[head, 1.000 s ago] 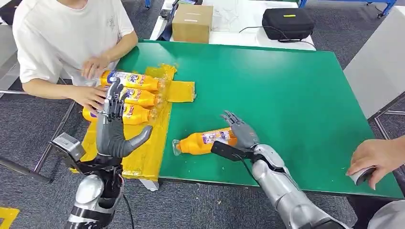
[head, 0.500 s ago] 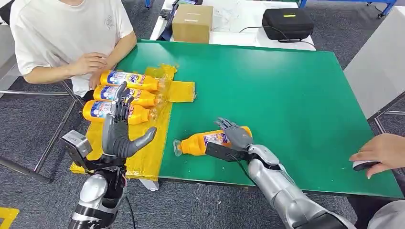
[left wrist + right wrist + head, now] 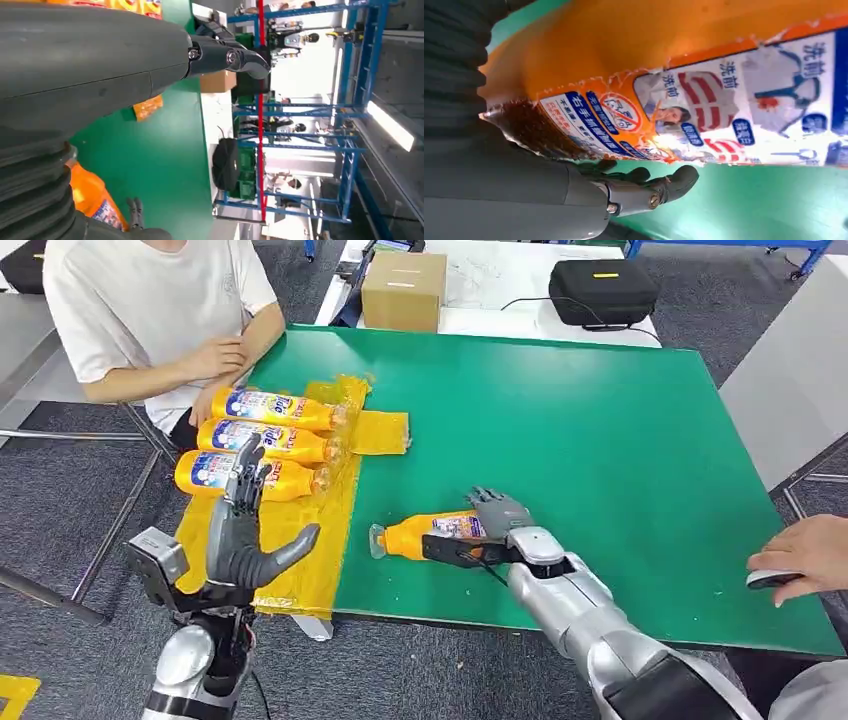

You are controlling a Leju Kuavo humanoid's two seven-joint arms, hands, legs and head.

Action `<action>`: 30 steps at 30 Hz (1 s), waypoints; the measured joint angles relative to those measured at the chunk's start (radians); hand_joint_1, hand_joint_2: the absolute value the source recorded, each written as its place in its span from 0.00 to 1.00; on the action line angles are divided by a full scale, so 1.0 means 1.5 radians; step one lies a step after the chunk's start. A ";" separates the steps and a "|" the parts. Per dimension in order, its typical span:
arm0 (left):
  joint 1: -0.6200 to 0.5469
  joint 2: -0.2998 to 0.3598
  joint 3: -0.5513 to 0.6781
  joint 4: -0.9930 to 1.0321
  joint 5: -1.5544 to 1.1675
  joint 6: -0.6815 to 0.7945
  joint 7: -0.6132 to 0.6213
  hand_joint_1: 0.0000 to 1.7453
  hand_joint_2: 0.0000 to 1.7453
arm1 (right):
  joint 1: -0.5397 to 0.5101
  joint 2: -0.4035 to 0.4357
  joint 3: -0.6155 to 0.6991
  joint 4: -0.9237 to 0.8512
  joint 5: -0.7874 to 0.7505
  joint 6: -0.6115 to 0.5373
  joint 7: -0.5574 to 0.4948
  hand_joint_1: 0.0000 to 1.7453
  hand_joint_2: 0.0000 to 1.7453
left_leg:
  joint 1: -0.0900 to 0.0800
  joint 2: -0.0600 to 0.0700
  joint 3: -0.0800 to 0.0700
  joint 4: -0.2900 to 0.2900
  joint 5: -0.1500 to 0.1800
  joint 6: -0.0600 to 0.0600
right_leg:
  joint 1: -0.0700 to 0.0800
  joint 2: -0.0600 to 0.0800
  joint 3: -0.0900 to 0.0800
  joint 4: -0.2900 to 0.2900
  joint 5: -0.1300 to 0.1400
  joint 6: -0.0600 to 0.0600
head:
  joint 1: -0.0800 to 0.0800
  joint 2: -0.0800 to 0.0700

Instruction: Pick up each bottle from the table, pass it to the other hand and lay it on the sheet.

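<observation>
An orange bottle (image 3: 420, 536) with a blue-and-white label lies on its side on the green table (image 3: 600, 430), cap toward the yellow sheet (image 3: 318, 540). My right hand (image 3: 497, 523) rests on its base end, fingers open over the top and thumb along the near side. In the right wrist view the bottle (image 3: 724, 75) sits pressed against the palm with the thumb (image 3: 644, 192) stretched under it. My left hand (image 3: 245, 525) stands raised and open above the sheet's near end, holding nothing. Three more orange bottles (image 3: 270, 440) lie side by side on the sheet.
A person sits at the table's far left corner, hands (image 3: 222, 355) drawn in near the sheet. Another person's hand (image 3: 800, 558) rests on a mouse at the right edge. A cardboard box (image 3: 403, 288) and a black case (image 3: 603, 288) stand beyond the table.
My right hand dropped onto the bottle with its fingers still open, nudging it slightly. The seated person's hands withdrew from the bottles on the sheet. My left hand came down slightly.
</observation>
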 measured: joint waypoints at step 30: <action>0.011 -0.007 0.029 -0.005 0.010 0.001 -0.002 0.00 1.00 | -0.016 -0.001 0.020 0.020 -0.061 0.024 -0.061 1.00 1.00 | 0.000 0.000 0.000 0.000 0.000 0.000 | 0.000 0.000 0.000 0.000 0.000 0.000 | 0.000 0.000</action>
